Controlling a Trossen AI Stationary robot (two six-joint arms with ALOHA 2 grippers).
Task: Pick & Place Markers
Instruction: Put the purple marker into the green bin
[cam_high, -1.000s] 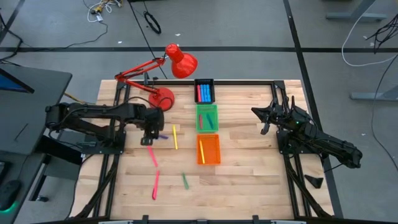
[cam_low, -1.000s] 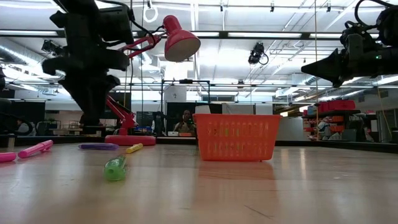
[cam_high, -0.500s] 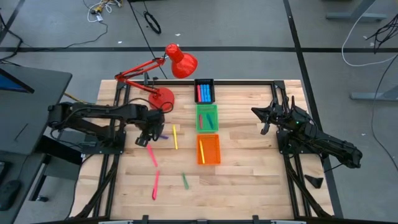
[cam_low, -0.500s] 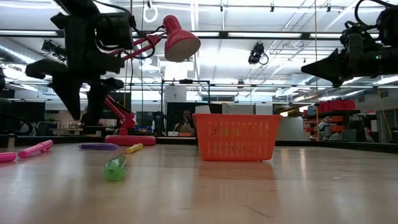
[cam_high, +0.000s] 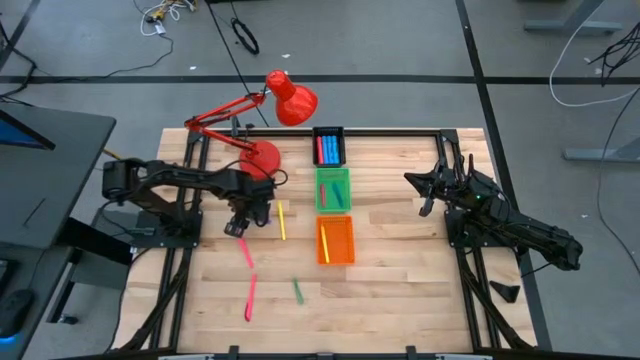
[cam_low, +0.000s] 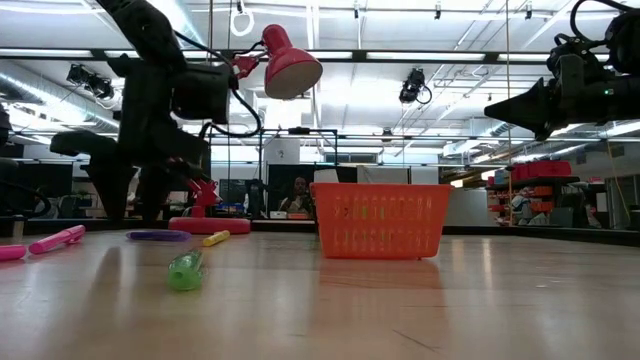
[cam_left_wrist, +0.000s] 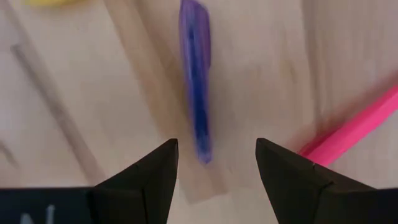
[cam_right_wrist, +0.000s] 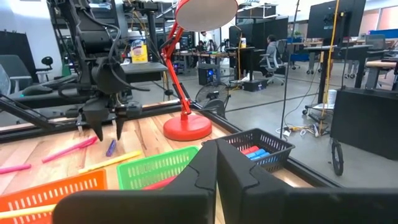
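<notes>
While both dark arms hang over a pale wooden plank table (cam_high: 400, 270), only the left one is at work: the left gripper (cam_high: 240, 222) hovers close above a slim purple plastic marker (cam_left_wrist: 195, 87), its two dark fingers spread apart on either side of the marker's near end and touching nothing. The right gripper (cam_high: 432, 186) waits raised over the table's right side, its fingers pressed together and empty. A red metal desk lamp (cam_high: 275, 110) with a round base stands at the far edge of the table. Down the middle runs a row of three small slotted plastic trays: a black tray (cam_high: 329, 130) holding blue and red markers, a green tray (cam_high: 320, 190), and an orange tray (cam_high: 351, 244). Loose on the wood lie a yellow marker (cam_high: 281, 220), a pink marker (cam_high: 245, 250) just beside the purple one, a second pink marker (cam_high: 249, 297) nearer the front, and a short green marker (cam_high: 297, 290). These pens look light, stiff and smooth, and round enough to roll, so a pinch across the middle of the barrel would probably hold best.
</notes>
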